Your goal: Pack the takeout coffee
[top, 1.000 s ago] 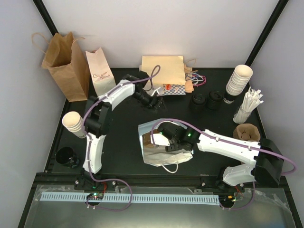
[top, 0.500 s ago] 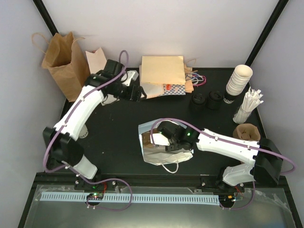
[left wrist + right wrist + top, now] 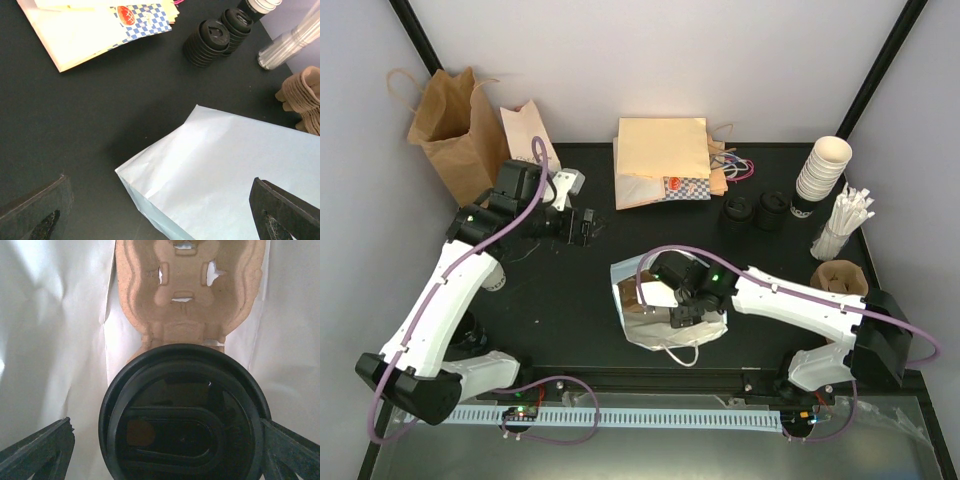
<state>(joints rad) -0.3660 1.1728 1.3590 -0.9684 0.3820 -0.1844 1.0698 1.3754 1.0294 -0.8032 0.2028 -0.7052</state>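
Note:
The takeout coffee [image 3: 185, 415] shows in the right wrist view as a round black lid facing the camera, inside the white paper bag [image 3: 625, 272], which stands on the table. A brown cardboard carrier [image 3: 185, 290] lies behind it in the bag. My right gripper [image 3: 675, 305] reaches into the bag mouth. Its jaws stand wide on either side of the cup, with white bag showing between the left finger and the lid. The top view hides the cup under this gripper. My left gripper [image 3: 586, 228] is open and empty, above the table left of the bag [image 3: 225, 170].
Two stacks of black lids [image 3: 752, 212], a tall cup stack [image 3: 820, 170], wrapped sticks [image 3: 842, 225] and stacked carriers [image 3: 838, 278] stand at the right. Flat bags [image 3: 662, 155] lie at the back. A brown bag [image 3: 455, 135] and a small white bag [image 3: 525, 125] stand at the back left.
My left arm has swung from the back centre to the left, and its gripper has drawn back toward the small white bag. The right gripper stays in the bag, almost still.

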